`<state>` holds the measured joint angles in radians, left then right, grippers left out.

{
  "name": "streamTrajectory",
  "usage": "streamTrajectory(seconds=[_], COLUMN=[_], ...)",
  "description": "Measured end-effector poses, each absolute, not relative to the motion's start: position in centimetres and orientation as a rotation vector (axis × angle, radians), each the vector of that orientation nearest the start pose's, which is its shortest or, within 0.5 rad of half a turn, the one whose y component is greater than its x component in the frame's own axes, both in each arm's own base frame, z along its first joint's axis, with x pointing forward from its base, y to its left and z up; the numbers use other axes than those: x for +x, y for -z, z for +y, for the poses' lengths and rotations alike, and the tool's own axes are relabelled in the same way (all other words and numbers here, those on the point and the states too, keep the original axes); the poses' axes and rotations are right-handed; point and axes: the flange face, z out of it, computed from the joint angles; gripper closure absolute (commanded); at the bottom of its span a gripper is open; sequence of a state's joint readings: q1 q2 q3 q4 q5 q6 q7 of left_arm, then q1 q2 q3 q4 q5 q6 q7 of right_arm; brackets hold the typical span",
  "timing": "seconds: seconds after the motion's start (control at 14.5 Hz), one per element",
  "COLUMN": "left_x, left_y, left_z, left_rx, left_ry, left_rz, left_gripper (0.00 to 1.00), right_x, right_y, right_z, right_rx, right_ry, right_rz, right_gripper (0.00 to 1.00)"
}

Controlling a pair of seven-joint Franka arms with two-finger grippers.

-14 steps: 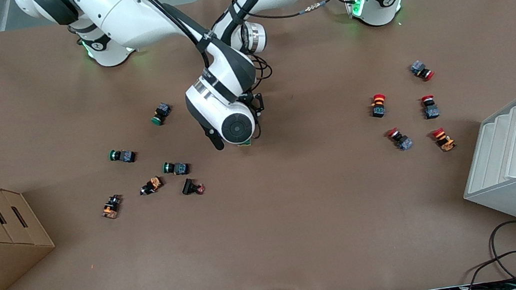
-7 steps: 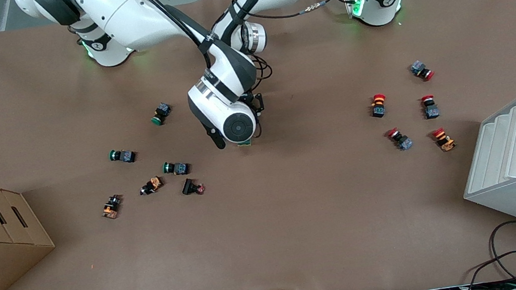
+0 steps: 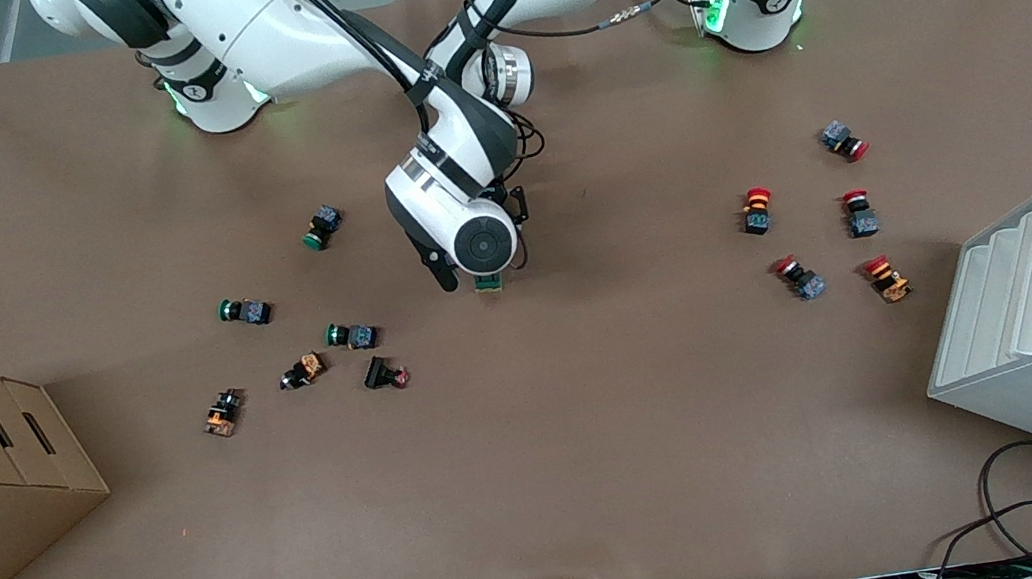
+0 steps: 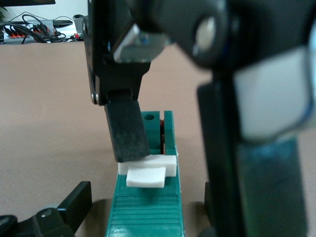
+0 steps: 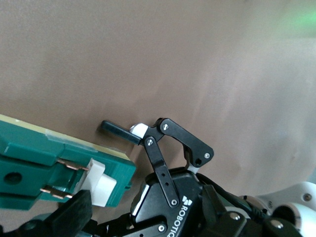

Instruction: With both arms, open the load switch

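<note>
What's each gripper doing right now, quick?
Left gripper: open; it is at the load switch.
Right gripper: open, one finger pad resting on the switch's white toggle.

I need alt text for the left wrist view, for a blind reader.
One dark pad of the right gripper touches the white toggle of a green load switch; the jaws stand apart, brown table around.
</note>
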<state>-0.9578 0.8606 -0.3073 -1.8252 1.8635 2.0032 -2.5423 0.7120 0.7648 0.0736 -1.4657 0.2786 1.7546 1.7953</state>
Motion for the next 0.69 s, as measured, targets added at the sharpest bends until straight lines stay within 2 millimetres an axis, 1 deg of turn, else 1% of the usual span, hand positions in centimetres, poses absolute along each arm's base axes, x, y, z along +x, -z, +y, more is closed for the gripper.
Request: streamTrajectory(seconds=[0.28, 0.41, 0.48, 0.55, 0.62, 0.69], left_x=[24.2, 24.2, 24.3, 24.4, 24.5, 24.7], left_y=[-7.2, -7.2, -7.2, -7.3, -7.4, -7.5], left_z=[-56.4, -56.4, -56.4, -56.4, -56.5, -56.6], left_rx=[-2.699, -2.697, -2.694, -2.692, -2.690, -2.690], left_ry=[1.677, 1.677, 1.676, 1.676, 1.677, 1.677], left_rz=[0.133, 0.137, 0.143, 0.145, 0.144, 0.138], left_gripper=[0.00, 0.00, 0.00, 0.00, 0.00, 0.00], right_x=[45.5, 46.1, 46.9, 48.1, 49.8, 51.6], right_y=[-20.2, -20.7, -21.4, -22.4, -23.8, -25.3], right_z=[48.3, 48.0, 47.4, 46.5, 45.1, 43.3], right_rx=[-2.897, -2.923, -2.937, -2.942, -2.948, -2.963], right_ry=[-0.750, -0.754, -0.757, -0.750, -0.734, -0.708], right_rz=[1.822, 1.749, 1.693, 1.631, 1.556, 1.467], right_gripper=[0.00, 0.00, 0.00, 0.00, 0.00, 0.00])
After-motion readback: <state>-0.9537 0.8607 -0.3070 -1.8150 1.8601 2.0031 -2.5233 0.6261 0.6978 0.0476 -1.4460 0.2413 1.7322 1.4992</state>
